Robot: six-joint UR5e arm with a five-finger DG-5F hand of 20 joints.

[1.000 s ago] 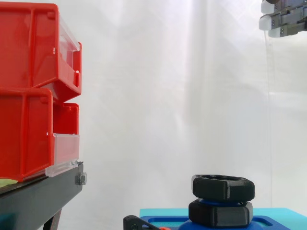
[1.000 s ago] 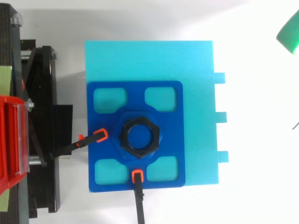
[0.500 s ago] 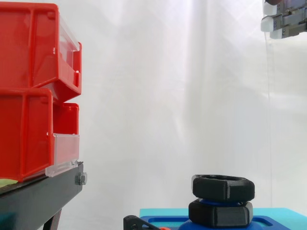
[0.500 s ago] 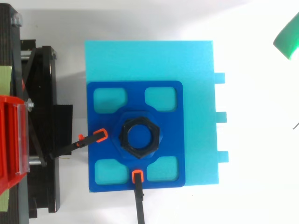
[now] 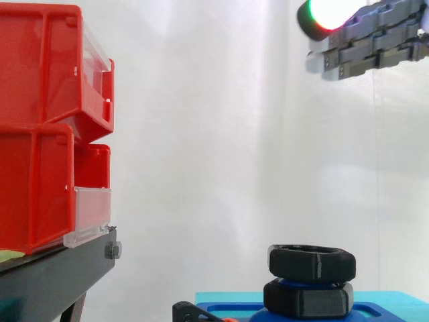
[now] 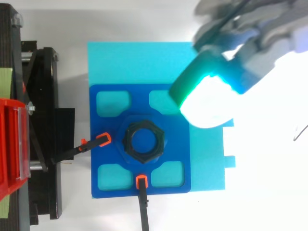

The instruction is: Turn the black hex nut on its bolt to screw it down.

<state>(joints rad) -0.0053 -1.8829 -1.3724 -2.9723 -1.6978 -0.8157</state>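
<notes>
The black hex nut (image 5: 312,262) sits on its blue bolt above a second black hex piece (image 5: 308,298). From above, the nut (image 6: 144,142) is at the middle of a dark blue plate (image 6: 175,159). My hand (image 5: 375,41) hangs high above the nut and to its right in the side view. Its fingers reach out straight to the left and hold nothing. In the top view the hand (image 6: 262,33) comes in from the upper right, and a glowing green-white fingertip (image 6: 207,96) hovers over the plate's upper right corner, apart from the nut.
The blue plate lies on a cyan block (image 6: 144,62). Two black clamps with orange tips (image 6: 103,140) (image 6: 141,182) hold the plate at its left and front. Stacked red bins (image 5: 47,127) on a black stand (image 5: 53,278) rise to the left.
The hand has come in from the upper right towards the nut, so its fingers and a glowing tip now reach over the plate's corner. The nut has not moved.
</notes>
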